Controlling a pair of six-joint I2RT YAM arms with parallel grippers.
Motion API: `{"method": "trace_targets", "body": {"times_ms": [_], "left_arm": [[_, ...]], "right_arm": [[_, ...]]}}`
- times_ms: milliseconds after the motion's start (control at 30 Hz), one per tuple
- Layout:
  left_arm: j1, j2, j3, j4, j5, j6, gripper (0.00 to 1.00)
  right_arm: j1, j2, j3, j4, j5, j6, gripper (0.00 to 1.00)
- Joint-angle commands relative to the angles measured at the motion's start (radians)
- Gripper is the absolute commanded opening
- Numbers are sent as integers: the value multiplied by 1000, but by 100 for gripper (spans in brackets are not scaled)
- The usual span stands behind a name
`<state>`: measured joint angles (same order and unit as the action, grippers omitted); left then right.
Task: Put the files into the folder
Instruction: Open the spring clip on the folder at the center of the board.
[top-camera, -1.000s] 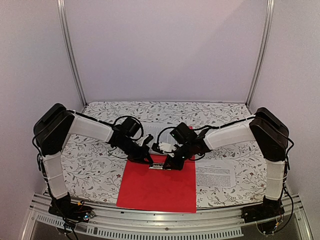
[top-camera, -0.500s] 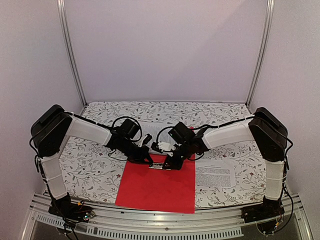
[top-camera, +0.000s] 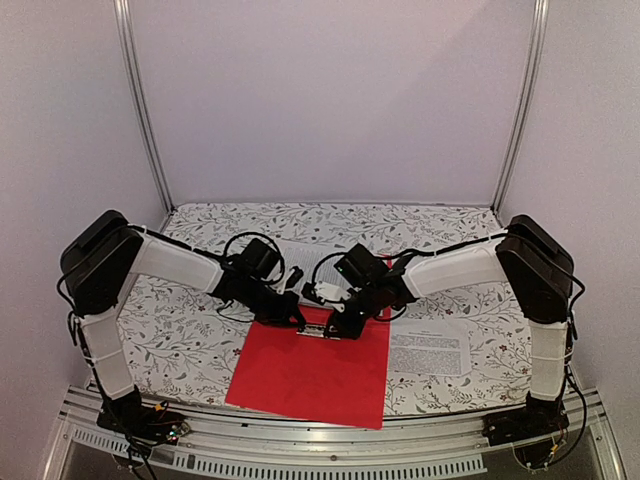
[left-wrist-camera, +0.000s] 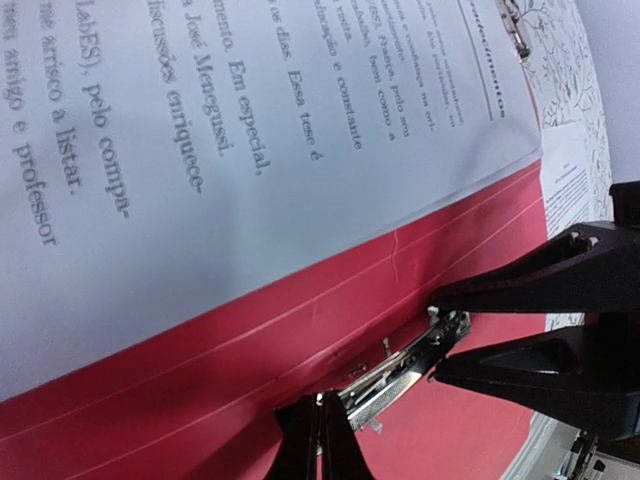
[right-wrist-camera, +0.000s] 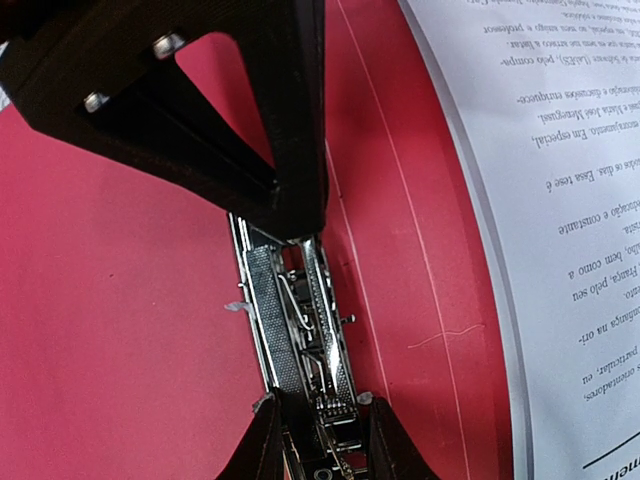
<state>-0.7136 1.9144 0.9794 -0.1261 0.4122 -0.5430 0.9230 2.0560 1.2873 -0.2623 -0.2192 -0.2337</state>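
1. Your red folder (top-camera: 310, 375) lies open at the middle of the table's near side. Its bare near half reaches the front edge.
2. One of the files (top-camera: 312, 256), a white sheet of small black print, covers the folder's far half. A second printed sheet (top-camera: 430, 350) lies flat just right of the folder.
3. A metal clip (right-wrist-camera: 300, 330) runs along the fold, between the bare red half and the sheet.
4. Your left gripper (top-camera: 297, 322) has its fingers pressed together, and their tip touches one end of the clip.
5. Your right gripper (top-camera: 338, 328) faces it from the other side. Its fingers stand slightly apart, pinching the clip's other end between them.
6. The table is covered by a white cloth (top-camera: 190, 340) printed with grey leafy vines. Pale plain walls and two aluminium posts (top-camera: 140, 110) surround it, and a metal rail (top-camera: 300, 455) runs along the front.
7. Compared with a second ago, the folder's near half has swung slightly left, and both grippers have shifted a little left with it.
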Motion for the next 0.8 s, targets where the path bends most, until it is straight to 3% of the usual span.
{"method": "trace_targets", "body": {"times_ms": [0, 500, 767], "left_arm": [[-67, 179, -63, -229, -148, -14, 0], [-89, 80, -116, -240, -105, -15, 0], [-77, 5, -55, -272, -109, -11, 0]], "right_arm": [[5, 121, -76, -59, 132, 9, 0], [5, 134, -65, -89, 161, 55, 0], [4, 116, -83, -87, 145, 44, 0]]}}
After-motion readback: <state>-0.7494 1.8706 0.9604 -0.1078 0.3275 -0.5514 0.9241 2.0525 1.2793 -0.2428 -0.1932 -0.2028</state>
